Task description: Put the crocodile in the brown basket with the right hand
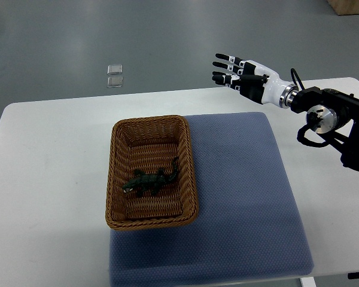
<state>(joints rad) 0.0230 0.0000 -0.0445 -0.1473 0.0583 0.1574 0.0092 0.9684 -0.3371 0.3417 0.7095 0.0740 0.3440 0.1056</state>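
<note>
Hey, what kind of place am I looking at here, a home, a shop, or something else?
Most likely a robotics lab or test room: a plain white table with a blue mat stands on bare grey floor, and a robot's right hand hovers open near the table's far edge.

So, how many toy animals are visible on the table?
1: the crocodile lies inside the brown basket, in its near half. No other seems hidden behind anything.

Crocodile [151, 181] lies in basket [121, 179] (brown wicker).
</note>
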